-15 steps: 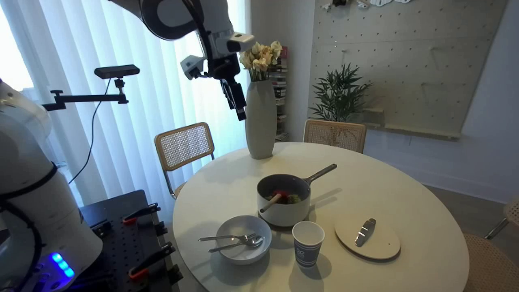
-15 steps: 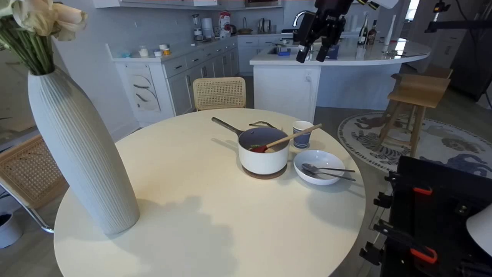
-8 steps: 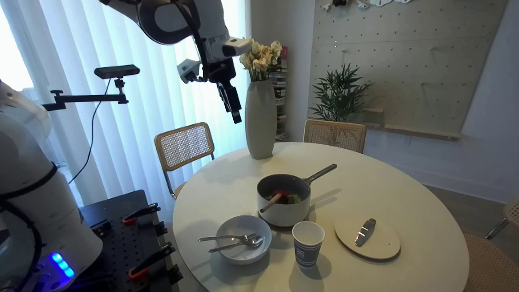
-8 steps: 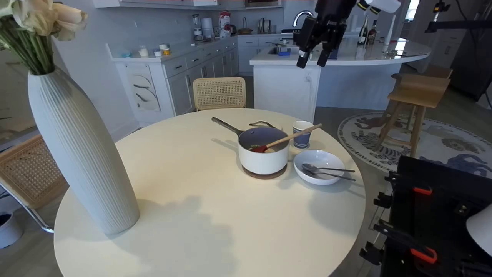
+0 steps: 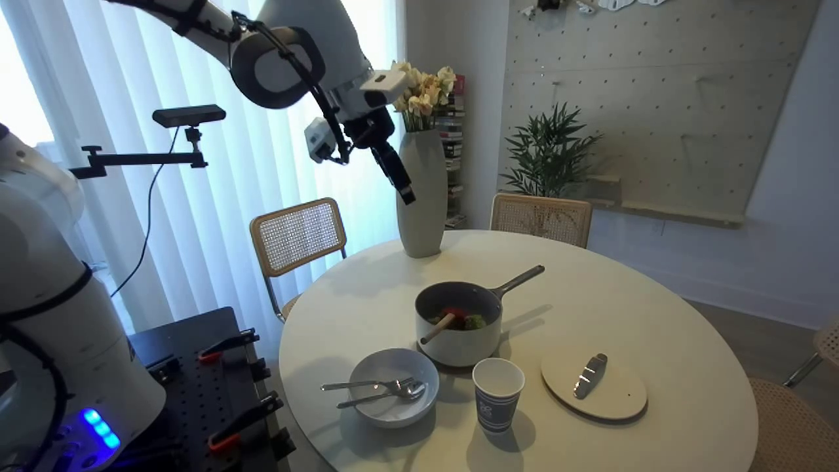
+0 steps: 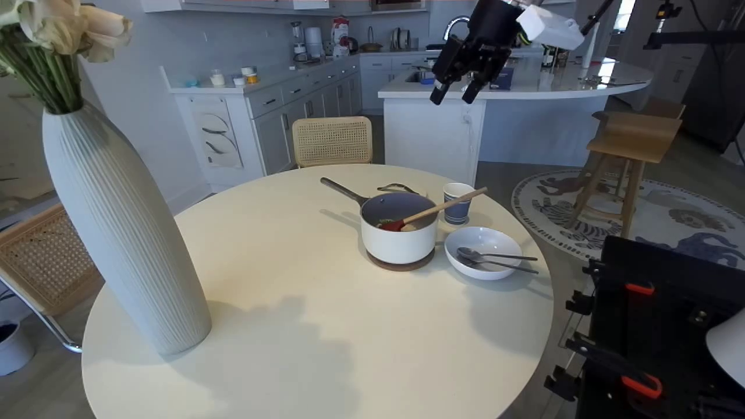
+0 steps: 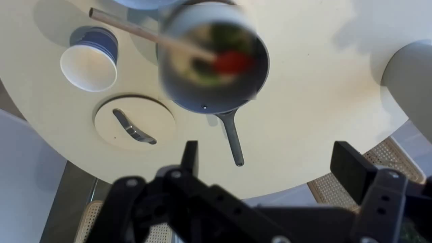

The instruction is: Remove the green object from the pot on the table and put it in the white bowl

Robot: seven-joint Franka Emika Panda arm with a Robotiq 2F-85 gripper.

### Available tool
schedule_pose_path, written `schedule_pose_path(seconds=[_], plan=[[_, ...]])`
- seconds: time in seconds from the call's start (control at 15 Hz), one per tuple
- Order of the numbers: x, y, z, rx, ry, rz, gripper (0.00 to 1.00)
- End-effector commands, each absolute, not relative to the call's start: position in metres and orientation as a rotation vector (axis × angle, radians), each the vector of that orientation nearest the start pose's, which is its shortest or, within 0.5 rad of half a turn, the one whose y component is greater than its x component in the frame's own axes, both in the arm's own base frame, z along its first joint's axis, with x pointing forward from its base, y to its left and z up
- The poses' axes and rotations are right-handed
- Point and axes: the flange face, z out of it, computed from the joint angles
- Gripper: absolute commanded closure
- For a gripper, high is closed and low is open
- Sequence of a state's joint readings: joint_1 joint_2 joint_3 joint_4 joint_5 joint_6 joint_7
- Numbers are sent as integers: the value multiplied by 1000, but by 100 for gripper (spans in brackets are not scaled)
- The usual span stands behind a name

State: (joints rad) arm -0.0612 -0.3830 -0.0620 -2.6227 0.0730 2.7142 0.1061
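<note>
The green object (image 5: 474,322) is a small dark-green lump inside the pot (image 5: 459,346), beside a red spatula head. It also shows partly in an exterior view (image 6: 386,222) and blurred in the wrist view (image 7: 229,35). The pot is white outside and grey inside, with one long dark handle; it also shows in an exterior view (image 6: 398,247) and in the wrist view (image 7: 233,138). The white bowl (image 5: 367,368) stands beside the pot and holds a fork and a spoon; it also shows in an exterior view (image 6: 480,235). My gripper (image 6: 452,99) is open and empty, high above the table; its fingers show in the wrist view (image 7: 265,145).
A wooden-handled spatula (image 6: 445,206) leans over the pot's rim. A paper cup (image 5: 497,400) stands near the bowl. A round lid (image 5: 609,400) with a metal handle lies on the table (image 5: 688,367). A tall white vase (image 6: 128,233) with flowers stands at the edge.
My arm has come down a little and the gripper has become more tilted, shifting towards the vase in an exterior view. The objects on the table have not moved.
</note>
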Motion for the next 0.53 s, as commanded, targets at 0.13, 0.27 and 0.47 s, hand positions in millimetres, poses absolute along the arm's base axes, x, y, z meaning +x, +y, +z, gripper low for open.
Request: schedule_pose_path(seconds=[0.13,0.27,0.47], plan=[[481,-74,383,-2935,500,-810,0],[497,-78,367,-2933,503,-810,0],[525,-82,350,-2930,505,-784,0]])
